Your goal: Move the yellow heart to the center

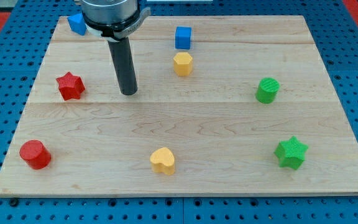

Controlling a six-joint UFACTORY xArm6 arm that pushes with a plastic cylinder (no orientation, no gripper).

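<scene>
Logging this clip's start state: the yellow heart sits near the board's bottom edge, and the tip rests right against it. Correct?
Not quite. The yellow heart is near the board's bottom edge, but my tip is not against it: it stands well apart, toward the view's top left, beside the red star. The camera view shows this.

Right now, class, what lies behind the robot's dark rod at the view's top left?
A blue block sits on the wooden board near its top-left corner, partly covered by the arm's metal housing; its full shape cannot be seen. My tip rests right of the red star.
</scene>
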